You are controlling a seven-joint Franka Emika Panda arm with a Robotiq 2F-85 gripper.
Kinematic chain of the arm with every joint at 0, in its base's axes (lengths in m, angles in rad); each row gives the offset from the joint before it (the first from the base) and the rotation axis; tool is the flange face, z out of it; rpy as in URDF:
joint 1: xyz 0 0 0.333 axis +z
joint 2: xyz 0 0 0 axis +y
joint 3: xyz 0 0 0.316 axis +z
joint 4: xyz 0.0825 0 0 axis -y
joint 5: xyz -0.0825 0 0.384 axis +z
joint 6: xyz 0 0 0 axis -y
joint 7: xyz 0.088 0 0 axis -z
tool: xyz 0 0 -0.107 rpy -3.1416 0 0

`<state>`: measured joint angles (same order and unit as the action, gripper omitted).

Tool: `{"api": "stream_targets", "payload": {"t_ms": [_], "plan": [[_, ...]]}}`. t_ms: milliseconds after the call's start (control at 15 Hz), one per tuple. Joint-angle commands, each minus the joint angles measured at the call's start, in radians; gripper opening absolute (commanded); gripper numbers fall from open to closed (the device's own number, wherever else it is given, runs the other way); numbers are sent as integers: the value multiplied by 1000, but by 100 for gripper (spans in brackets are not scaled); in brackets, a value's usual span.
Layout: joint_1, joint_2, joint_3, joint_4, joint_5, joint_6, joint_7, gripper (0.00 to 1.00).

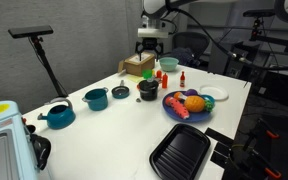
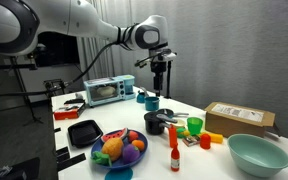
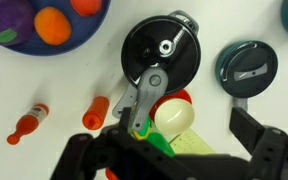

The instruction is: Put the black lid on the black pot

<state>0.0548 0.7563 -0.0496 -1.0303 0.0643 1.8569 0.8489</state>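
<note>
In the wrist view the black lid (image 3: 166,46), with a shiny knob at its centre, lies on the black pot (image 3: 130,62); only the pot's rim shows around it. A grey metal handle (image 3: 142,96) runs from the pot towards me. My gripper (image 3: 179,150) is open and empty, and its dark fingers are at the bottom of that view, apart from the pot. In both exterior views the gripper (image 1: 151,50) (image 2: 162,76) hangs well above the black pot (image 1: 147,91) (image 2: 158,122).
A dark teal pan (image 3: 246,68) lies beside the pot. A cream bowl (image 3: 174,115), green cup (image 1: 146,73), orange piece (image 3: 96,113) and red bottle (image 3: 29,125) are close by. There is also a plate of toy fruit (image 1: 189,105), teal pots (image 1: 96,98) (image 1: 58,116), a black ridged tray (image 1: 180,152) and a cardboard box (image 1: 138,66).
</note>
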Motion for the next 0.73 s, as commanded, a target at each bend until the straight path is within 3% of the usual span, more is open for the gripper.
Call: {"api": "stream_targets", "payload": {"t_ms": [0, 467, 667], "plan": [[44, -41, 6, 33, -58, -89, -127, 100], [117, -111, 27, -1, -166, -48, -362, 100], [125, -94, 19, 17, -147, -51, -340, 100]]}}
